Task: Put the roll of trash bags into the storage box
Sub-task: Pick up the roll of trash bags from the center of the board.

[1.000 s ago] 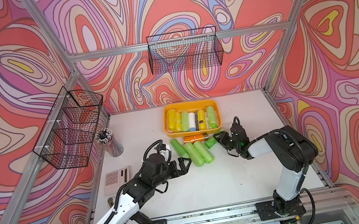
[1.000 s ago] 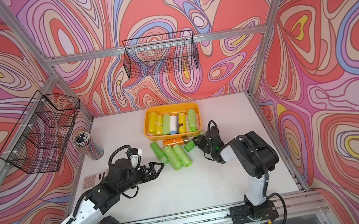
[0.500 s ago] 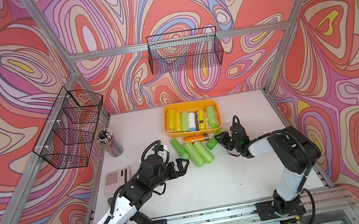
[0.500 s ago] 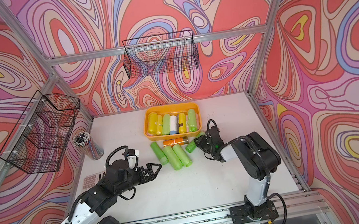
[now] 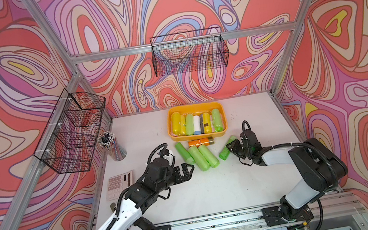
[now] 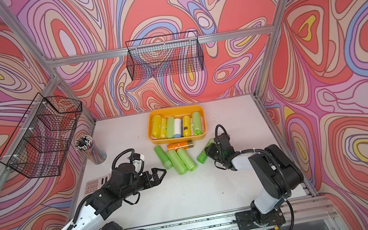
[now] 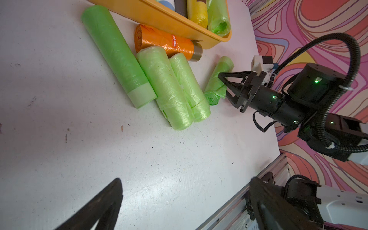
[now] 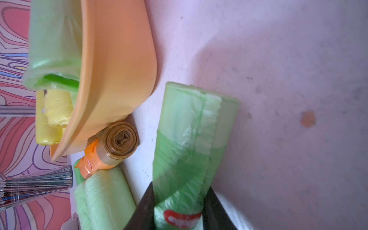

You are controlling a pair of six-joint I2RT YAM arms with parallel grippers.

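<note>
Seeing left jaws wide open, hovering over the counter [image 5: 214, 185] just beside three green rolls [image 5: 198, 156]. Behind them the storage box [image 5: 193, 106] holds several rolls, an orange roll [image 5: 198, 142] against its near wall. I read right jaws clamped on the roll of trash bags [image 5: 227, 148], lying on the counter near the box.

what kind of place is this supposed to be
Likely a robot lab cell staged as a storage corner: two arms on a rail, an aluminium frame hung with wire baskets, and an orange box of bag rolls on the table.
</note>
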